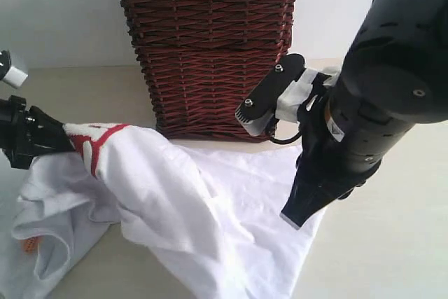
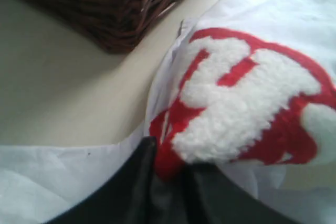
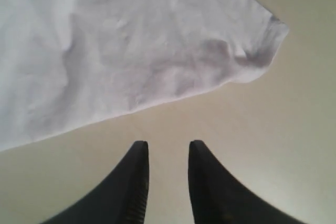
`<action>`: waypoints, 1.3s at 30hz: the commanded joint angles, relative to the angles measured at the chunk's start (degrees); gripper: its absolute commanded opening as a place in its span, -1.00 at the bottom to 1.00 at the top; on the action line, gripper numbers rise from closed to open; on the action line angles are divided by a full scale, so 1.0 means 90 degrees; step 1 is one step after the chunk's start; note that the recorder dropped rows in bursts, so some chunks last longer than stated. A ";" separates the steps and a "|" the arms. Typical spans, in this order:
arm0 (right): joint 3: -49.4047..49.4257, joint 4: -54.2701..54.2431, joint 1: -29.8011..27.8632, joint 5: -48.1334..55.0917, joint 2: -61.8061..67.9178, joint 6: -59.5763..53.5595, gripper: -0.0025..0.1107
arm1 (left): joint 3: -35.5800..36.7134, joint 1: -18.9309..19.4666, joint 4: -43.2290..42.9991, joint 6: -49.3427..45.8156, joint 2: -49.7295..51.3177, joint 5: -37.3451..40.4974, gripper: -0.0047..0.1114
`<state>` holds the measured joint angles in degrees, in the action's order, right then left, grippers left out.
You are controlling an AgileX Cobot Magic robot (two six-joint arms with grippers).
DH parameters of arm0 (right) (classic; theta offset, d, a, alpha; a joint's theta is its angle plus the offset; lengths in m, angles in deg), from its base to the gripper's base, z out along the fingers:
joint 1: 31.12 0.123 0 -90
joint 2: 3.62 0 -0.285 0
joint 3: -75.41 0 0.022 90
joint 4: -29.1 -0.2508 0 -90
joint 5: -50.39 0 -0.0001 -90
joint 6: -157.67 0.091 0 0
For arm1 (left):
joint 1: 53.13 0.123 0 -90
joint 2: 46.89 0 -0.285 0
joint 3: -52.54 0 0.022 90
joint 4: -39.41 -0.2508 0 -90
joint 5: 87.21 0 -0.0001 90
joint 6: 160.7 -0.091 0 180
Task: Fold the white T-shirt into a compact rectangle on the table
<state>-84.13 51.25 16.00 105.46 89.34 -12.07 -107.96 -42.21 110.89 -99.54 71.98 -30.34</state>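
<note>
At the left edge of the exterior view the left gripper (image 1: 61, 142) reaches in roughly level, its dark fingers (image 2: 131, 187) nearly together at the bottom of the left wrist view, with a red-and-white fold of the white T-shirt (image 2: 236, 103) pinched between them. The right arm (image 1: 392, 61) fills the upper right of the exterior view and slopes down toward the middle. The right gripper (image 3: 165, 148) points downward with its jaws parted a little — nothing between them.
</note>
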 commanded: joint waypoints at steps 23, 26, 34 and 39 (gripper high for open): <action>-0.0038 -0.2461 0.0012 -0.0476 0.0022 -0.2116 -0.47 | 0.1290 -0.1878 -0.4026 0.3001 -0.3394 -0.0040 0.25; -0.0038 -0.2419 0.0012 -0.0393 0.0022 -0.2116 -0.47 | 0.2487 -0.2838 -0.4897 0.3085 -0.3372 -0.1934 0.24; -0.0038 -0.2419 0.0012 -0.0372 0.0022 -0.2116 -0.47 | 0.3246 -0.3070 -0.5065 0.3061 -0.3372 -0.5446 0.24; -0.0038 -0.2419 0.0012 -0.0372 0.0022 -0.2116 -0.47 | 0.3061 -0.3070 -0.4268 0.3061 -0.3117 -0.5049 0.24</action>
<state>-84.13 29.10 16.00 101.98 89.67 -30.77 -79.89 -69.43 68.90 -72.08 42.50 -77.03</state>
